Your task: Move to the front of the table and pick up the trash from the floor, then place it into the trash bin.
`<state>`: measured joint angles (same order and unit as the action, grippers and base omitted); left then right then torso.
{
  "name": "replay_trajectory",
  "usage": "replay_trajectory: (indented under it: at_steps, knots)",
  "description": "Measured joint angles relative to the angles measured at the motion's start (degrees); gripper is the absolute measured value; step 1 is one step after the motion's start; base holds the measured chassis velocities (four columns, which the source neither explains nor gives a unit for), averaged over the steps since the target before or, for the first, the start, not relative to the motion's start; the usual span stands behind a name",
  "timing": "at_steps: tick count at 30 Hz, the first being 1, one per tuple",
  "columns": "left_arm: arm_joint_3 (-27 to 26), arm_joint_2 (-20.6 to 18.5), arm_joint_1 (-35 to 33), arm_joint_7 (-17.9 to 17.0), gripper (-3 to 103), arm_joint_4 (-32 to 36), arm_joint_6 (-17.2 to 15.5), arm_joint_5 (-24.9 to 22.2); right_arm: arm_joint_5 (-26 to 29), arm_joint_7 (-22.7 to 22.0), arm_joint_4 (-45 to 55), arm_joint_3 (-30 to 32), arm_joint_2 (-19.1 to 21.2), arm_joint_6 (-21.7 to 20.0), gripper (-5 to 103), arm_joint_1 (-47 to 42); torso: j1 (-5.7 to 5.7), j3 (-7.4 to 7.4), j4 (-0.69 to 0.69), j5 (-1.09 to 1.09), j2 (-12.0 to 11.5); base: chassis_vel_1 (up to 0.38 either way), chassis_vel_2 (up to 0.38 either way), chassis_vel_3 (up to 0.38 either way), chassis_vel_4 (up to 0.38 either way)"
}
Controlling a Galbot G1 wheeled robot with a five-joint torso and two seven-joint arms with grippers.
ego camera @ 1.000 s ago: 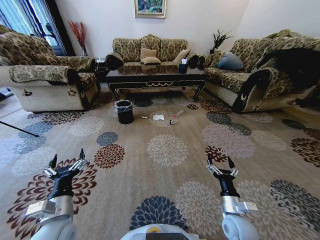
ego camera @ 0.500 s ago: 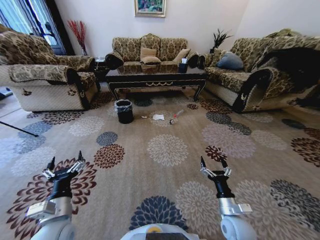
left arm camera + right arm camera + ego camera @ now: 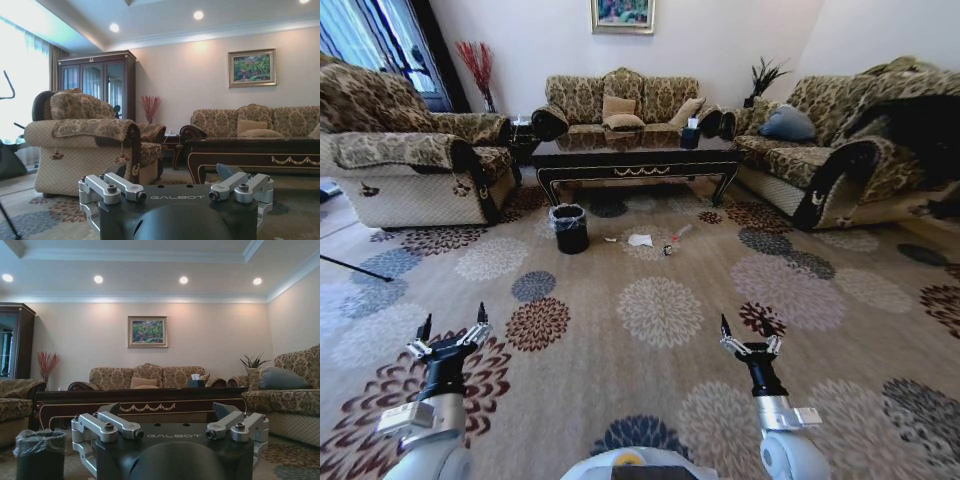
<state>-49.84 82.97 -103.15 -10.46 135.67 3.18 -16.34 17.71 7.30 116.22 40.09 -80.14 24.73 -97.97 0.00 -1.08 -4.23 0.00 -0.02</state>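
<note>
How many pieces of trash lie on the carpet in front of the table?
4, maybe more hidden: crumpled white paper beside the trash bin, tiny white scrap between them, a small dark bit and a pale strip to its right.

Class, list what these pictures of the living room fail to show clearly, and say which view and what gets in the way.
- Trash, head view: too far off to tell what each piece is.
- Bin, right wrist view: its base is cut off by the picture's edge.
- Table, left wrist view: its right end runs past the edge; the left gripper hides part of its front.
- Floor before the table, right wrist view: hidden by the right gripper.
</note>
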Motion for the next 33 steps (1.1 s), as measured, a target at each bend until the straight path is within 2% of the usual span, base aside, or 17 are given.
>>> replay_trajectory:
  at_steps: [10,13,17,19,21,25,27,30,33]
  knots:
    - [0.2,0.0,0.1,0.1,100,-0.6,0.2,0.4,-0.9,-0.1,-1.0,-0.1,-0.4,0.6,100,0.2,0.00,-0.04,0.01,-0.02,0.0,-0.352,0.347,0.360,-0.339]
    - [0.3,0.0,0.1,0.1,100,-0.7,0.3,0.4,-1.0,-0.1,-1.1,-0.1,-0.4,0.6,100,0.3,0.00,-0.04,0.00,0.03,0.0,-0.386,0.374,0.359,-0.389]
    - [0.4,0.3,-0.1,0.1,100,-0.9,0.6,1.0,-1.0,-0.2,-1.3,-0.1,-0.4,0.8,100,0.4,0.01,-0.07,0.00,-0.03,0.0,-0.345,0.355,0.357,-0.363]
    - [0.5,0.5,-0.4,0.1,100,-0.9,0.8,1.3,-1.0,-0.2,-1.5,-0.1,-0.4,1.1,100,0.4,0.00,-0.06,0.02,0.04,0.0,-0.327,0.350,0.333,-0.356]
    - [0.5,0.7,-0.6,0.1,100,-0.9,1.0,1.5,-1.0,-0.3,-1.7,-0.2,-0.4,1.6,100,0.4,0.00,-0.06,0.01,-0.06,0.0,-0.342,0.339,0.327,-0.344]
    - [0.5,1.0,-1.1,0.1,100,-0.9,1.3,1.8,-1.2,-0.4,-2.2,-0.5,-0.4,1.9,100,0.5,0.00,-0.06,0.00,0.04,0.0,-0.342,0.347,0.333,-0.346]
    - [0.5,1.2,-1.5,0.1,100,-1.0,1.7,2.0,-1.5,-0.5,-2.5,-0.9,-0.4,1.9,100,0.9,0.00,-0.07,0.01,-0.03,0.0,-0.367,0.354,0.378,-0.356]
    - [0.3,1.4,-1.8,0.1,100,-1.2,2.1,2.0,-1.8,-0.6,-3.0,-1.5,-0.5,1.9,100,1.2,0.01,-0.08,0.02,0.03,0.0,-0.361,0.350,0.364,-0.354]
    - [0.2,1.5,-1.9,0.1,100,-1.4,2.3,2.0,-2.0,-0.7,-3.3,-1.8,-0.5,1.9,100,1.4,0.00,-0.08,0.01,-0.02,0.0,-0.369,0.359,0.369,-0.351]
